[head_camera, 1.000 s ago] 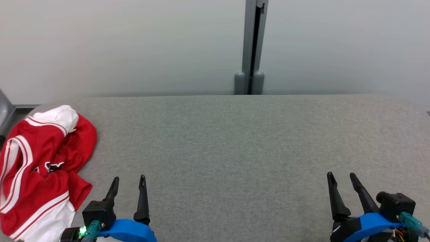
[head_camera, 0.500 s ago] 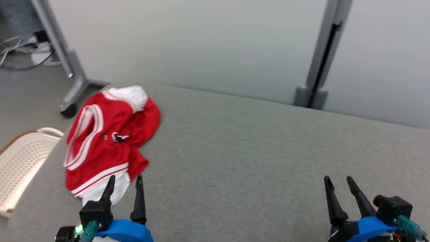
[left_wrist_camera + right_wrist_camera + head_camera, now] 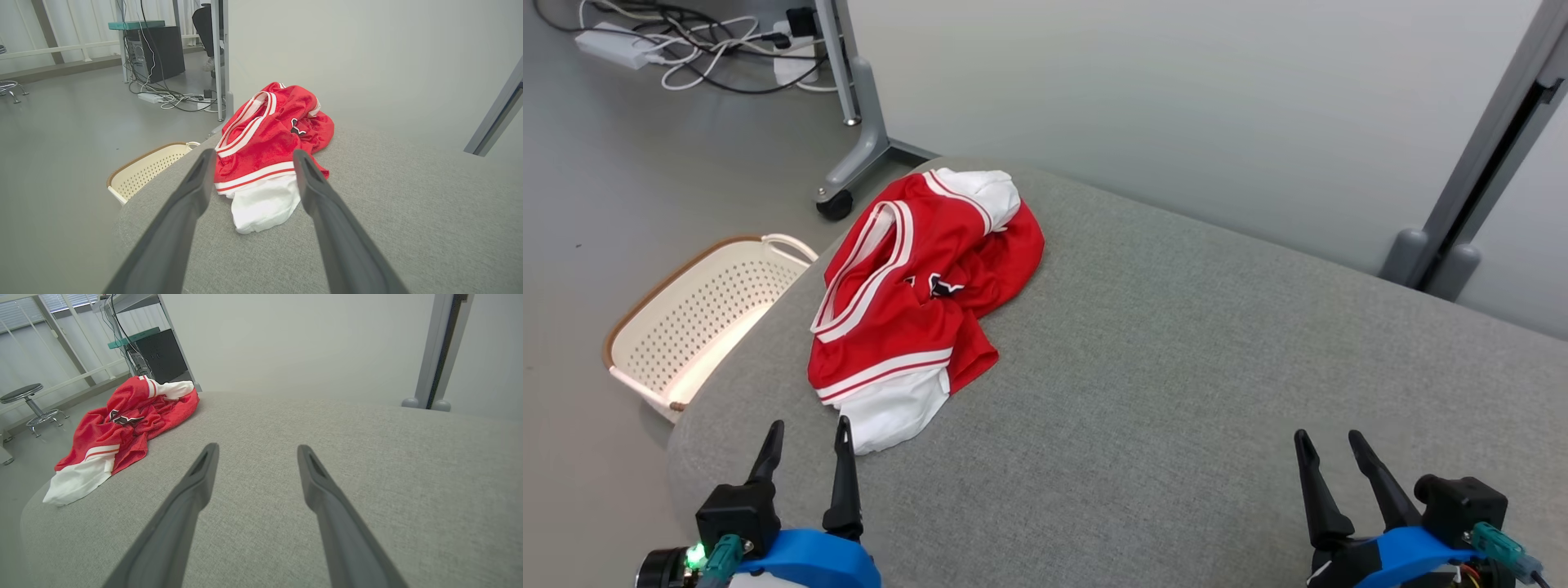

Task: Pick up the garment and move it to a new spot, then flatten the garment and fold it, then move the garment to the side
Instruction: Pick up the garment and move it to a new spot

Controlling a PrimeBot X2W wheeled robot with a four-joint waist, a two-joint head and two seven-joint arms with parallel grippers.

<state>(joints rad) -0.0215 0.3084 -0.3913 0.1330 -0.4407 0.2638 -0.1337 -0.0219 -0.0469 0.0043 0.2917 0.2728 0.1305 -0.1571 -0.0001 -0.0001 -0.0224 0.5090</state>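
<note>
Lining up the left gripper [image 3: 810, 425] on the garment [image 3: 915, 286]: jaws spread wide, empty, tips just short of the white flap. Right gripper [image 3: 1326, 437] is likewise wide open and empty, well apart over bare table [image 3: 1176, 392]. The garment is a crumpled red-and-white heap at the table's left end, near the rounded edge, with a basket [image 3: 694, 318] on the floor just beyond. I judge the pickup not yet begun. Plan: I come in low over the white flap, pinch a bunched fold rather than one layer, and lift clear before carrying it toward centre. Risk: nudging the heap off the edge.
</note>
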